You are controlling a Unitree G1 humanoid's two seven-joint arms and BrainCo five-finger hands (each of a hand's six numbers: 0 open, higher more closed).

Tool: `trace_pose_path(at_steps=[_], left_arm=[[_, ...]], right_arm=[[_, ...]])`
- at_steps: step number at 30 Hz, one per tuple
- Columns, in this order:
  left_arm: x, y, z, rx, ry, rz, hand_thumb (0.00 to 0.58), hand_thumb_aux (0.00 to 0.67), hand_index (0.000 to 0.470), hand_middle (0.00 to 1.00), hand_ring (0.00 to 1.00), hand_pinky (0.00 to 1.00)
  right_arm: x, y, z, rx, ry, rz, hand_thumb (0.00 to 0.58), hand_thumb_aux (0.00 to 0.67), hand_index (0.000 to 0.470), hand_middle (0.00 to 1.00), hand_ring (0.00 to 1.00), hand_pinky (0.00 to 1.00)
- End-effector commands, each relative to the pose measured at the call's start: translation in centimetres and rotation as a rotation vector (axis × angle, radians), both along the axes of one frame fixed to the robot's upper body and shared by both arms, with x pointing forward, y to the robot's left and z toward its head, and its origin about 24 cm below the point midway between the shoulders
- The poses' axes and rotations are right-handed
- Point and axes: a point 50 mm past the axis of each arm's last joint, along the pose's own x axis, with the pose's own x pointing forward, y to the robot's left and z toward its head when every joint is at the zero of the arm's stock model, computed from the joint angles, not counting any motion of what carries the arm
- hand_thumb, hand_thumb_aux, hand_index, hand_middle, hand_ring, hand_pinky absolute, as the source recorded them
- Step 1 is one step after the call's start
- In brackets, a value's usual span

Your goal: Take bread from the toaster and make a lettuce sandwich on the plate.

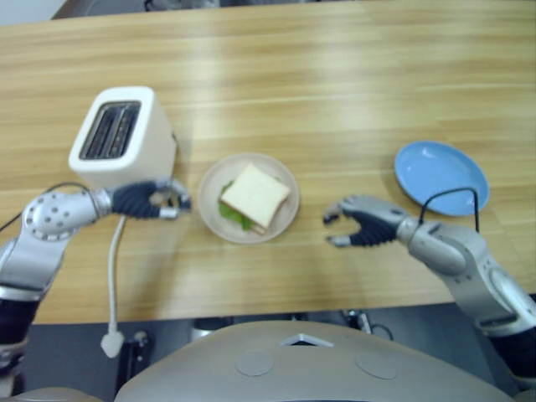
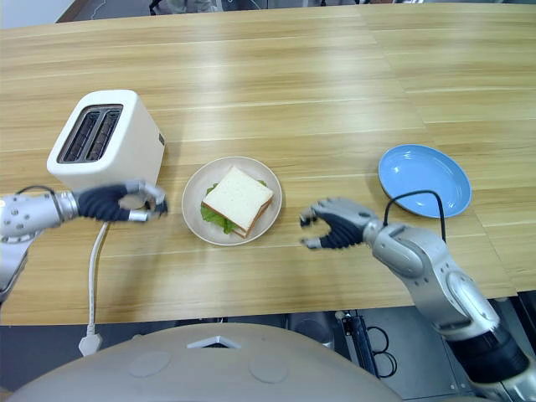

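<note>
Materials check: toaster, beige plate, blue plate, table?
Toaster: looks like matte cream plastic, no metallic glare. Beige plate: matte, likely plastic or bamboo fibre. Blue plate: smooth, slight sheen, plastic or glazed ceramic. Table: wood-grain planks, possibly laminate.

Light wood-grain tabletop [image 2: 276, 75], planks running side to side, with a seam [image 2: 419, 126] crossing toward its right end and soft pale glare across its middle. Past the tabletop's far edge: a pale surface [image 2: 25, 12] at the left corner, plus unclear dark shapes. Below its near edge: dark grey floor [image 2: 42, 360], black cables [image 2: 378, 342].
</note>
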Motion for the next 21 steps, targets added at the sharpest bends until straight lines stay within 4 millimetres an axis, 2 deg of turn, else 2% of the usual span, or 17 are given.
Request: trace_pose_path(at_steps=[1, 4, 8, 11, 15, 21], left_arm=[[-1.5, -0.5, -2.0, 0.091, 0.150, -0.074, 0.580, 0.670, 0.460, 1.00, 1.00, 1.00], [-2.4, -0.8, -3.3, 0.129, 0.243, -0.105, 0.580, 0.670, 0.460, 1.00, 1.00, 1.00], [-2.5, -0.5, -4.9, 0.218, 0.315, -0.117, 0.580, 0.670, 0.460, 1.00, 1.00, 1.00], [-1.9, -1.5, -5.9, 0.214, 0.311, -0.156, 0.580, 0.670, 0.460, 1.00, 1.00, 1.00], [-0.6, -2.7, -7.0, 0.220, 0.257, -0.171, 0.580, 0.670, 0.460, 1.00, 1.00, 1.00], [2.7, -2.3, -7.9, 0.291, 0.135, -0.100, 0.580, 0.670, 0.460, 1.00, 1.00, 1.00]], right_arm=[[-1.3, 0.1, -0.9, -0.035, 0.169, 0.020, 0.580, 0.670, 0.460, 1.00, 1.00, 1.00], [-1.8, 0.8, -2.8, -0.109, 0.231, 0.058, 0.580, 0.670, 0.460, 1.00, 1.00, 1.00], [-2.5, 3.7, -4.8, -0.121, 0.287, 0.166, 0.580, 0.670, 0.460, 1.00, 1.00, 1.00], [-2.4, 5.8, -5.7, -0.112, 0.296, 0.227, 0.580, 0.670, 0.460, 1.00, 1.00, 1.00], [-1.6, 7.2, -7.1, -0.133, 0.283, 0.263, 0.580, 0.670, 0.460, 1.00, 1.00, 1.00], [0.6, 8.4, -8.0, -0.123, 0.210, 0.253, 0.580, 0.670, 0.460, 1.00, 1.00, 1.00]])
